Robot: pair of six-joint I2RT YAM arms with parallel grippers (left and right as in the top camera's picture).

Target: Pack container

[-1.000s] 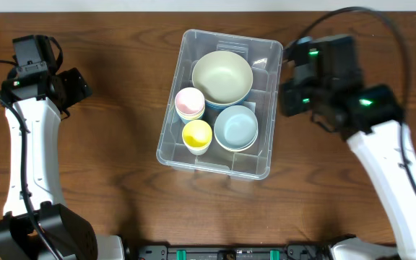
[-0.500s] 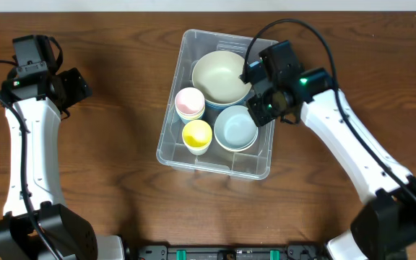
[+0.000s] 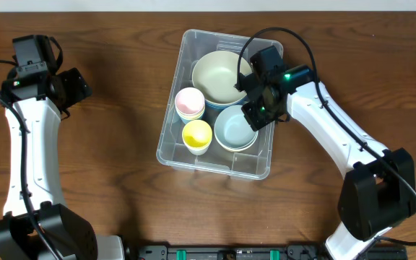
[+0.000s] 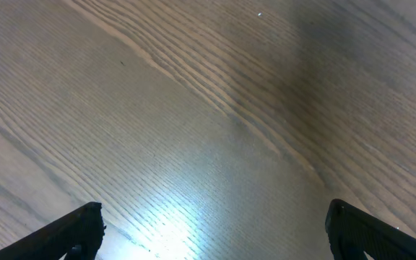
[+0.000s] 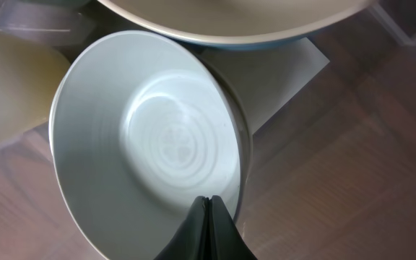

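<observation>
Holding our right gripper [image 5: 209,206] pinched closed & empty over blue bowl [image 5: 143,144] in container [image 3: 215,167], prob to nudge it; left gripper [image 4: 211,220] wide.

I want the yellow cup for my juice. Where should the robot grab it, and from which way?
Probably its rim, from straight above. The yellow cup stands upright, mouth open, so one finger fits inside and one outside. The pink bowls, the light blue bowl and the container wall crowd its sides, so a sideways grab looks blocked.
</observation>
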